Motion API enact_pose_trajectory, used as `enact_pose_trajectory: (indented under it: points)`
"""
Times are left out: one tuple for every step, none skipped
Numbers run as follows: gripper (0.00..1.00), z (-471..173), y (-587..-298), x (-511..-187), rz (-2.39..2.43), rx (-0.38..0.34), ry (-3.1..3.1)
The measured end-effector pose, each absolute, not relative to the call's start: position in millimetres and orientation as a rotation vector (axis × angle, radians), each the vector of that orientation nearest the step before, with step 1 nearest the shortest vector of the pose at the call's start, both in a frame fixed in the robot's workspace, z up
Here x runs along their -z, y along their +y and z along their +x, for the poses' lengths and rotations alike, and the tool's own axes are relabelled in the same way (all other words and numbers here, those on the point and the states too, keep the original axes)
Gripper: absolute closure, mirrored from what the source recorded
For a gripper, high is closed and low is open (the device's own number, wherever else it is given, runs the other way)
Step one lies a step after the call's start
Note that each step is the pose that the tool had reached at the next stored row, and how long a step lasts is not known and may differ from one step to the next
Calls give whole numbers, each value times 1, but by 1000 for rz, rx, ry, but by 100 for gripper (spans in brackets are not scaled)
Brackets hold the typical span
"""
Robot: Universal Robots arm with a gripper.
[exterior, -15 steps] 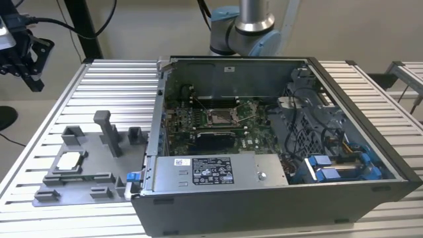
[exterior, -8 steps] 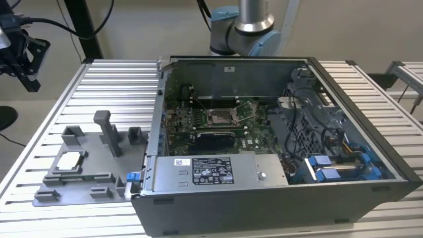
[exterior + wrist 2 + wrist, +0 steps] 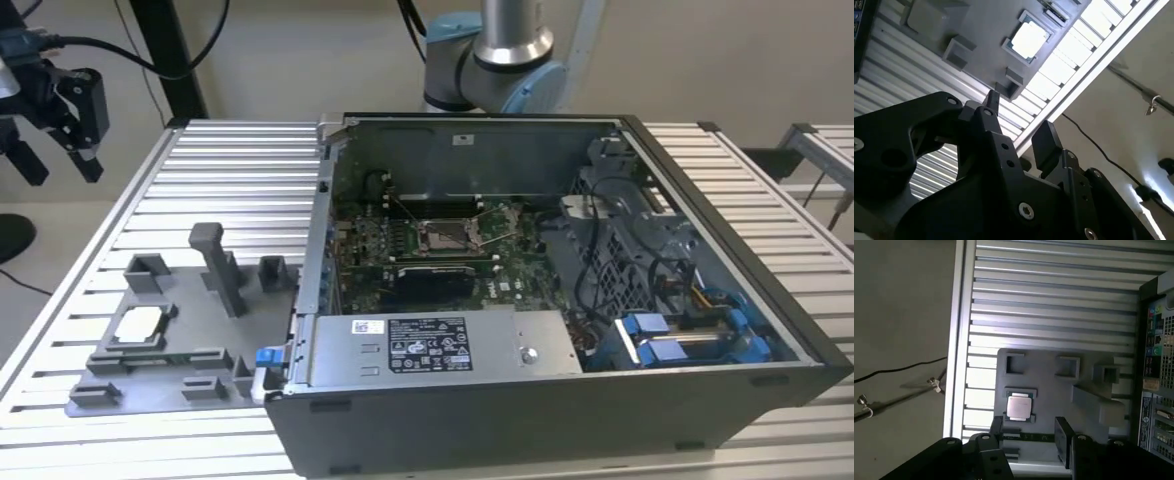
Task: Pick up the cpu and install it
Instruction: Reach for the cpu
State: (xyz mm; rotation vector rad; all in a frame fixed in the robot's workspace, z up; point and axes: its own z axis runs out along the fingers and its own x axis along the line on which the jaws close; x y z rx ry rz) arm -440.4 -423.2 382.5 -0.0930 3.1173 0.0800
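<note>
Cpu (image 3: pixel 140 323), one: small flat square chip with a pale silver metal top, lying flat in a seat of the single grey plastic fixture plate (image 3: pixel 187 330) on the ribbed aluminium table (image 3: pixel 227 170), just beside the one open black computer case (image 3: pixel 534 420). Black two-fingered gripper (image 3: pixel 1029 432), one: fingers spread wide, holding nothing, well apart from the chip. Square metal socket frame (image 3: pixel 443 237), one: on the board inside the case.
</note>
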Motion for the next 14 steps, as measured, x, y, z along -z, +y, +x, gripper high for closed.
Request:
enact_pose_trajectory:
  points:
    - [100, -440, -423, -382, -93, -80, 3117]
    - [100, -440, -423, -382, -93, -80, 3117]
    - [100, -440, -423, -382, -93, -80, 3117]
    - [100, -440, -423, -382, -93, -80, 3117]
    - [100, -440, -423, -382, -93, -80, 3117]
    - [0, -440, -423, -382, -93, -80, 3117]
    - [0, -440, -423, -382, -93, -80, 3117]
    - [0, -440, -423, -382, -93, -80, 3117]
    - [0, -440, -423, -382, -93, -80, 3117]
    - [0, -440, -423, -382, -93, -80, 3117]
    - [0, -440, -423, -382, -93, -80, 3117]
    - [0, -440, -423, -382, -93, -80, 3117]
    - [0, -440, -423, -382, -93, -80, 3117]
    - [0, -440, -423, -381, -93, -80, 3117]
